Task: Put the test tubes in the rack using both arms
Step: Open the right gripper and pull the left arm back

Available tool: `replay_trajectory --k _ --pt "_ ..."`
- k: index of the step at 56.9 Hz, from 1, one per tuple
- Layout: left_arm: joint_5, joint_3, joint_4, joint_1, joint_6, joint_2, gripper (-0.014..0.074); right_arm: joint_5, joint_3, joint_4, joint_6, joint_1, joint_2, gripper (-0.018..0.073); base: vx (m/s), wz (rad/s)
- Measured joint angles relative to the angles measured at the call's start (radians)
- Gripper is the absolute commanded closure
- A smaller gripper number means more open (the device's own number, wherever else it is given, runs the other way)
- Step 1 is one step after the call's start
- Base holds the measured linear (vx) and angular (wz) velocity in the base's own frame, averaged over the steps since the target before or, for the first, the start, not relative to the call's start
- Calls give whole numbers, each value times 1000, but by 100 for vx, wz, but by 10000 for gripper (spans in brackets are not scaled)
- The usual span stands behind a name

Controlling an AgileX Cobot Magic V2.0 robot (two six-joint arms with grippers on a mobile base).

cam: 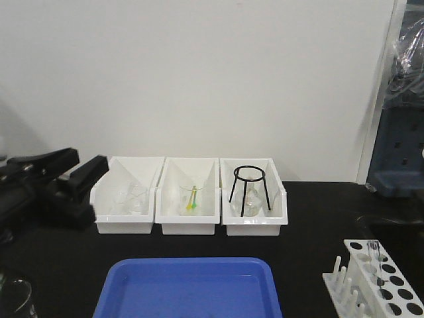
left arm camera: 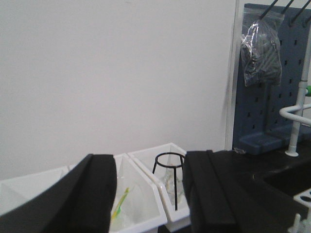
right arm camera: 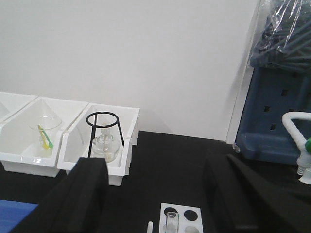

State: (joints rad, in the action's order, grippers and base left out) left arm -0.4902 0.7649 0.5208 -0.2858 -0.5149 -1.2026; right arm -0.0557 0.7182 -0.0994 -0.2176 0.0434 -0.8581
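The white rack (cam: pixel 363 273) stands at the front right of the black table, with upright pegs on its left side. One clear test tube (cam: pixel 373 252) stands in a far hole of it. My left gripper (cam: pixel 91 160) hovers at the far left beside the bins; in the left wrist view (left arm camera: pixel 150 194) its fingers (left arm camera: pixel 92 194) are spread wide with nothing between them. My right gripper (right arm camera: pixel 155 194) is open and empty short of the rack (right arm camera: pixel 180 208) and its tube (right arm camera: pixel 172 222), on the near side. It is out of the front view. No other test tubes show.
Three white bins (cam: pixel 187 225) stand in a row at the back. They hold a glass beaker (cam: pixel 132 199), green-yellow sticks (cam: pixel 192 202) and a black wire tripod (cam: pixel 248 189) over a flask. A blue tray (cam: pixel 192 262) lies at the front centre. A glass vessel (cam: pixel 13 298) stands front left.
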Motion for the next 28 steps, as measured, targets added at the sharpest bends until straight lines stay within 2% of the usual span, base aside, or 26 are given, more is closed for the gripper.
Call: replay_trajectory --k 13,28 --pt "100 -228 3 0 1 312 188 -15 0 3 0 0 12 67 0 0" --pt "197 -280 3 0 2 511 190 -18 0 2 0 0 13 67 0 0"
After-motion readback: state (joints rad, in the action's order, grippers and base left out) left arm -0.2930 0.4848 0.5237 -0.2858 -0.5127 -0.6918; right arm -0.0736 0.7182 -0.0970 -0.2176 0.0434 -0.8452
